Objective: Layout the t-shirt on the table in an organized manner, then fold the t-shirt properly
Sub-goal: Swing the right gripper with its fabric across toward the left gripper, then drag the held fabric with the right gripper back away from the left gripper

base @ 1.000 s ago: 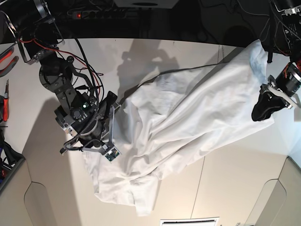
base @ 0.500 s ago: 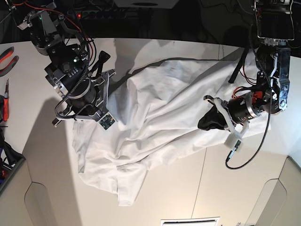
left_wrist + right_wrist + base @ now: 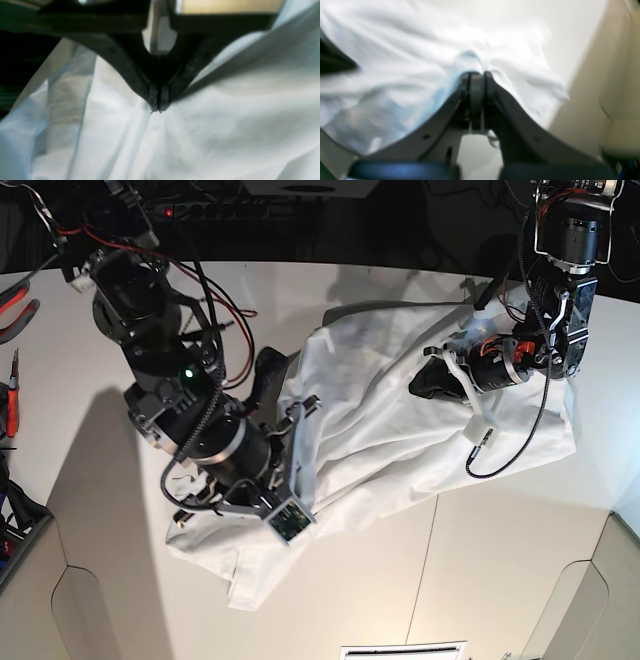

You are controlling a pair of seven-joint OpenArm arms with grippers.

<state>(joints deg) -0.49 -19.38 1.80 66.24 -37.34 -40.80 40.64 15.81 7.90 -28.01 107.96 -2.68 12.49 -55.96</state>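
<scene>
The t-shirt [image 3: 380, 420] lies bunched and wrinkled across the table [image 3: 110, 510], not yet flat. The left gripper [image 3: 157, 108] is pressed together, pinching a fold of cloth mid-shirt; the right gripper [image 3: 477, 76] likewise pinches fabric. Best to draw the two holds apart, low and evenly, so creases pull out without dragging the shirt off the edge

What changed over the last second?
The left gripper moved from the table's edge inward over the t-shirt and shut on it. The right gripper moved across the shirt, bunching it. It stayed shut on the cloth.
</scene>
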